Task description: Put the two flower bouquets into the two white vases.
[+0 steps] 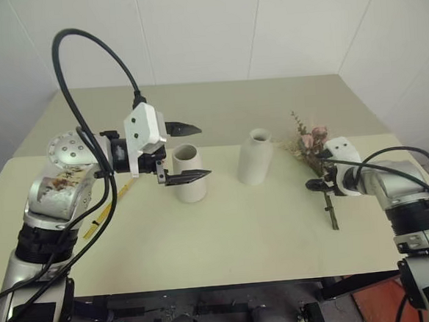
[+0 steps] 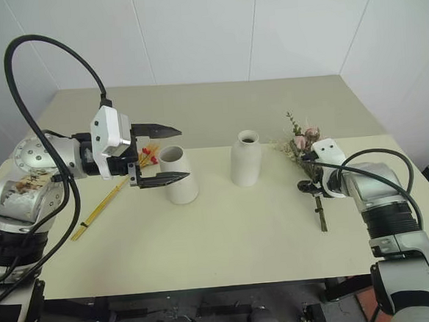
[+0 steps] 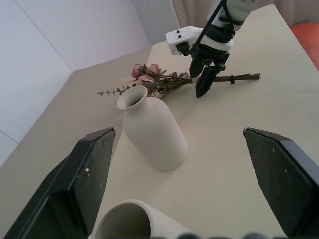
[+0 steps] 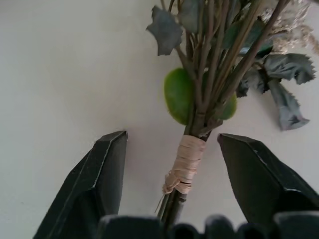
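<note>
— Left pincer [image 2: 160, 154], how does it stand?
— Wide open and holding nothing, raised off the desk [image 1: 227, 241] and pointing sideways toward the right arm. The wide vase [image 1: 189, 173] sits right at its fingertips, partly behind the nearer finger; the bottle vase [image 1: 255, 157] stands farther along the way it points.

— And the wheat bunch [image 2: 114, 196]?
— Lying flat on the desk below and behind that pincer, its red blossoms by the wide vase.

— Right pincer [image 1: 321, 185]?
— Low over the desk, jaws open on either side of the rose bouquet [image 4: 209, 84]. The stems run up between the two fingers [image 4: 94, 184], the straw binding [image 4: 185, 164] midway in the gap. Neither finger touches the stems.

— Where do the roses lie?
— Flat on the desk, blooms beyond the fingertips, stem ends back under the wrist, and the bottle vase well off to that pincer's left
</note>
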### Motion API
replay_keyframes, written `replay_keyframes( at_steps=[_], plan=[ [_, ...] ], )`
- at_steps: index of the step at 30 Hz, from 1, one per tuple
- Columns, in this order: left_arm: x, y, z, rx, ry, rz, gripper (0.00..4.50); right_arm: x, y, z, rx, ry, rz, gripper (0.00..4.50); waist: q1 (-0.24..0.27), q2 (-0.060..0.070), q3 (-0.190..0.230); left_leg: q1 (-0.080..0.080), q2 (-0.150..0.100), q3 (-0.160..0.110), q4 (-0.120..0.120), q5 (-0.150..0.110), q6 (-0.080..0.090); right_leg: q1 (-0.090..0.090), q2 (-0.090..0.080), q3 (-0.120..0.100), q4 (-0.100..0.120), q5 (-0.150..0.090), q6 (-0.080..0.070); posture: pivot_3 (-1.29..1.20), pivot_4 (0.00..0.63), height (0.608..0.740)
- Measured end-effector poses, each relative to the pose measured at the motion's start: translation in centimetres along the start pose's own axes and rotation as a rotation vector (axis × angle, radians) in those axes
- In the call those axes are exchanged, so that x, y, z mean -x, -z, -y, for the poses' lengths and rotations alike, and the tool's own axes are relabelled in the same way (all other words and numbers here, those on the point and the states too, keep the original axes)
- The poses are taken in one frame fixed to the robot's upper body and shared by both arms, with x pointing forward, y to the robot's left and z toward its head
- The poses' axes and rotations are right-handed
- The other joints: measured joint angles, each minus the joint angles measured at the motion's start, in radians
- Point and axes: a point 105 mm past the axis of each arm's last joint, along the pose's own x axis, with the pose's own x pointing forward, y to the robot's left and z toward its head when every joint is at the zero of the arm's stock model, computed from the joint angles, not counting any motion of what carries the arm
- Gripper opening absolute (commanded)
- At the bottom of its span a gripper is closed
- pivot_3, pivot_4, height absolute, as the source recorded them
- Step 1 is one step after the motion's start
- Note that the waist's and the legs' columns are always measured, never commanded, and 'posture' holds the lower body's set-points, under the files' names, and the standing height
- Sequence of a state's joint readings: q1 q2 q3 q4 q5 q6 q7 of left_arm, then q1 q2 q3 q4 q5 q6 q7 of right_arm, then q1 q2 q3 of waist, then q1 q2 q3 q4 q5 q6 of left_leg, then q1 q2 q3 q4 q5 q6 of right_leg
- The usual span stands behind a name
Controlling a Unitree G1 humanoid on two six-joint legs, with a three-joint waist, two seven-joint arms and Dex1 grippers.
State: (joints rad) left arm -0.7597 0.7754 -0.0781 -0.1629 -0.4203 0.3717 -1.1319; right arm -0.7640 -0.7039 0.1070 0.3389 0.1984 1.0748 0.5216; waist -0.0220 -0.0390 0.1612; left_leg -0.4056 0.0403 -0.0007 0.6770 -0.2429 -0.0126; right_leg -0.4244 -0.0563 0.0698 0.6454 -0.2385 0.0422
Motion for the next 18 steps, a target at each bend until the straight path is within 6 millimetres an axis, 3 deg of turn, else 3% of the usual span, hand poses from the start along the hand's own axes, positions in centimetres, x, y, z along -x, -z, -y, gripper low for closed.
replay_keyframes(
  at_steps=[7, 15, 18],
  plan=[
    [0.7, 0.4, 0.3, 0.003, -0.017, -0.021, 4.5, -0.3, -0.3, 0.3, -0.019, 0.013, -0.012, 0.29, 0.0, 0.0, 0.0, 0.0, 0.0, 0.0, 0.0, 0.0, 0.0, 0.0, 0.0, 0.0, 0.0, 0.0, 0.0, 0.0, 0.15, 0.74],
    [0.9, 0.4, 0.3, 0.001, -0.037, -0.024, 4.5, -0.1, -1.2, 1.2, -0.049, 0.081, 0.02, 0.21, 0.001, 0.0, 0.0, 0.0, 0.0, 0.0, 0.0, 0.0, 0.0, 0.0, 0.0, 0.0, 0.0, 0.0, 0.0, 0.0, 0.15, 0.74],
    [1.6, 0.7, 0.1, 0.008, -0.06, -0.036, 4.5, 1.5, -5.6, 2.3, -0.082, 0.203, 0.307, 0.21, -0.006, 0.002, 0.001, -0.001, 0.0, 0.0, -0.001, 0.0, 0.0, -0.001, 0.0, 0.0, 0.001, 0.0, 0.0, 0.0, 0.15, 0.74]
  ],
)
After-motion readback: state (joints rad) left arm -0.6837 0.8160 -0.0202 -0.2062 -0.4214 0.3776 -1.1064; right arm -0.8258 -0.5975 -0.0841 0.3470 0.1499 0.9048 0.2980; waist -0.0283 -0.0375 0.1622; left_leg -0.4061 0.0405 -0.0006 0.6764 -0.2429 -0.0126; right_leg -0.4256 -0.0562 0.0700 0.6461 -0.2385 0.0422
